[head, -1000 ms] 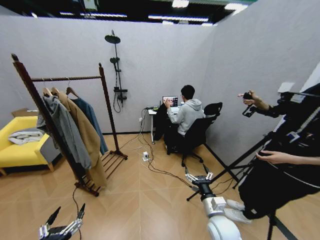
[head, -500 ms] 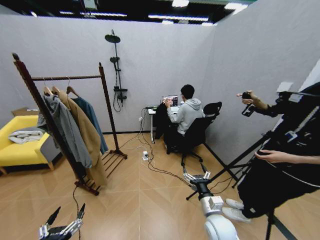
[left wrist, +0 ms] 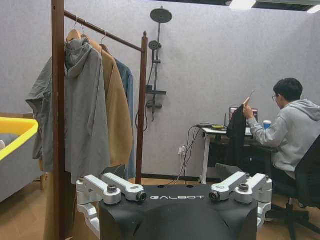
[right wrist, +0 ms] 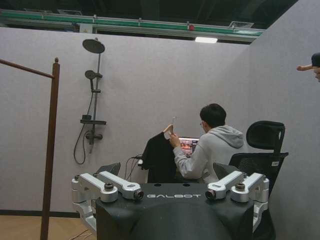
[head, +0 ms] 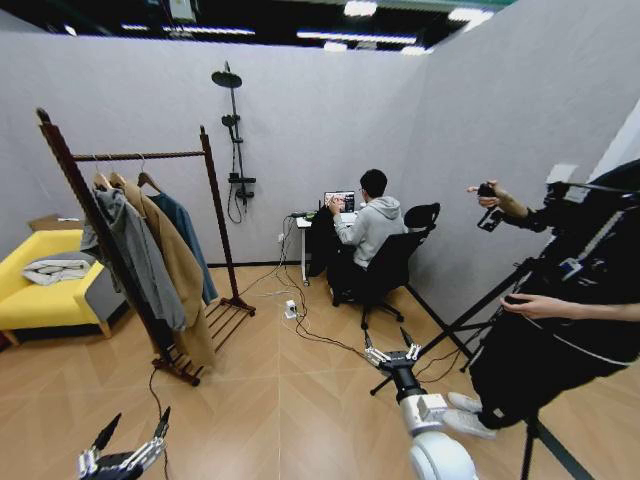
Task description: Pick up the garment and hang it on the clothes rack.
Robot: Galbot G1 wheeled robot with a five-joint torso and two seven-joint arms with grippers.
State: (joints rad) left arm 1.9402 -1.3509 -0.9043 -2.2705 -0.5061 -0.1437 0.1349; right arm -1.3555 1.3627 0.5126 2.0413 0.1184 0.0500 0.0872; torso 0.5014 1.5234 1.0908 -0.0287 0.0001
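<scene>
The garment [head: 322, 238] is dark and sits on a wooden hanger, held up by a seated person's hand beside a desk at the far wall; it also appears in the wrist views [right wrist: 159, 156] [left wrist: 237, 131]. The clothes rack [head: 207, 190] stands at the left, dark reddish-brown, carrying a grey jacket [head: 135, 260], a tan coat [head: 180, 275] and a blue shirt [head: 190, 240]. My left gripper [head: 133, 425] hangs low at the bottom left, open and empty. My right gripper [head: 385, 340] reaches forward over the floor, open and empty, well short of the garment.
A yellow sofa [head: 40, 300] stands left of the rack. Cables [head: 310, 335] trail across the wooden floor between me and the desk. A black shower stand [head: 235, 150] is on the far wall. A person with a tripod [head: 480, 330] stands close on the right.
The whole picture has hardly changed. My right gripper sits slightly farther left. Both grippers stay open.
</scene>
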